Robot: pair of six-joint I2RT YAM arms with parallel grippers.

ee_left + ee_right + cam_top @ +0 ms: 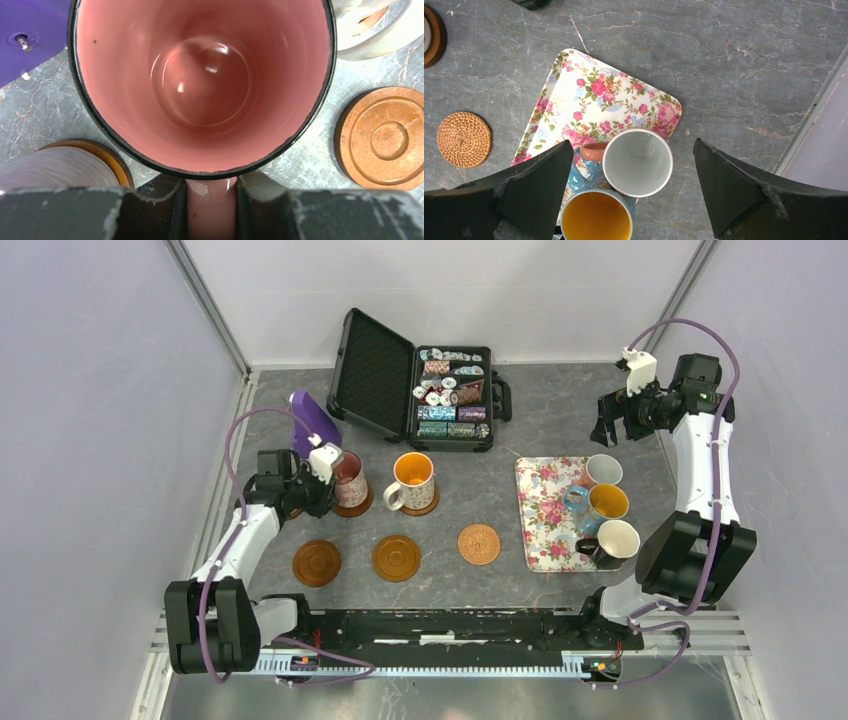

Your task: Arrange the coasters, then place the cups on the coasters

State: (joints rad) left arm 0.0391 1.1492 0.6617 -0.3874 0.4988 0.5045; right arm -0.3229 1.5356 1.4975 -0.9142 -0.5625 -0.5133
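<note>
Handle of pink cup (200, 85) points straight back into left fingers (150, 212), clamped on it — right fingers (536, 192) wide apart, white cup (638, 161) below, between them.

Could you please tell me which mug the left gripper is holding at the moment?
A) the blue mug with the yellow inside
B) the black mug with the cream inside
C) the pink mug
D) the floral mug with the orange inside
C: the left wrist view shows the left gripper shut on the handle of the pink mug, whose pink inside fills that view.
</note>
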